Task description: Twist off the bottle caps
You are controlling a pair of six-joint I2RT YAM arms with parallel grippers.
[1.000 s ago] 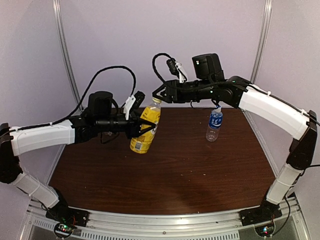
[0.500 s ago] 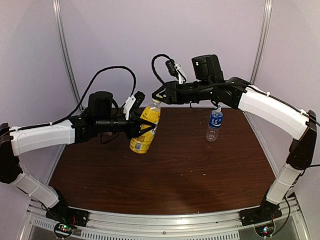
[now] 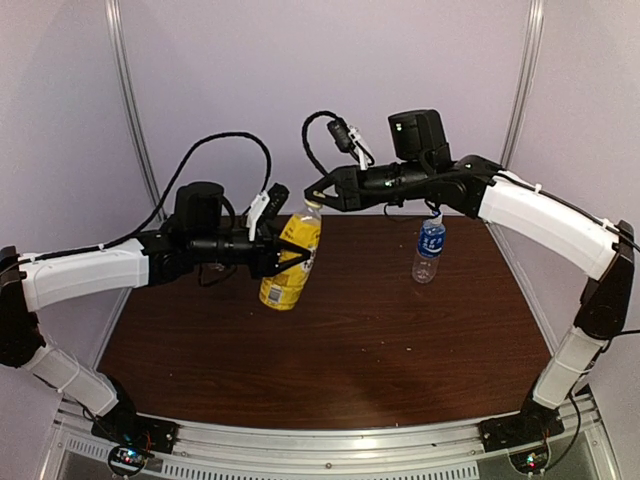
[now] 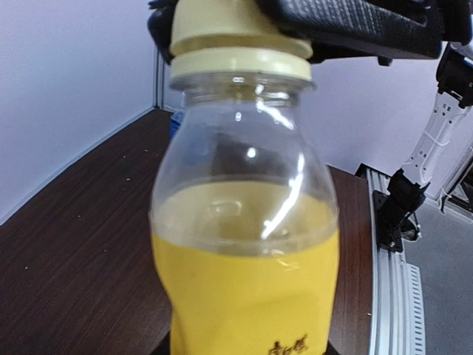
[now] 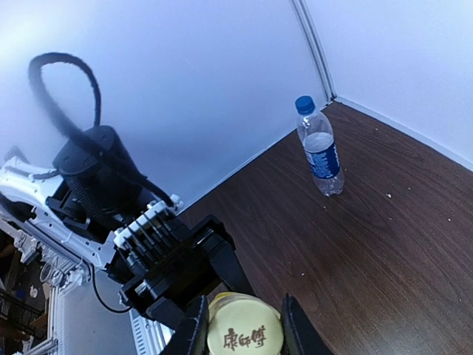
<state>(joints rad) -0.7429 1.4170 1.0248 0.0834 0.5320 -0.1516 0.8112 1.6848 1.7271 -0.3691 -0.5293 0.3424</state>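
Note:
My left gripper [image 3: 287, 254] is shut on the body of the yellow-orange bottle [image 3: 282, 286] and holds it tilted above the table. The bottle fills the left wrist view [image 4: 244, 288], its pale yellow cap [image 4: 236, 37] on top. My right gripper [image 3: 318, 192] is at the bottle's top, its fingers [image 5: 194, 329] pressed on both sides of the yellow cap [image 5: 245, 338]. A clear bottle with a blue label [image 3: 429, 250] and a blue cap [image 3: 434, 217] stands upright at the back right. It also shows in the right wrist view [image 5: 321, 151]. The other clear bottle and the white cap are out of view.
The dark wooden table [image 3: 360, 350] ends at a metal rail [image 3: 330, 440] in front. Purple walls with upright metal posts [image 3: 130, 100] close the back and sides. The right arm's cable loop [image 3: 320, 125] hangs above the gripper.
My right gripper has turned a little at the yellow cap and its cable loop has shifted. The left gripper and the bottle have hardly moved.

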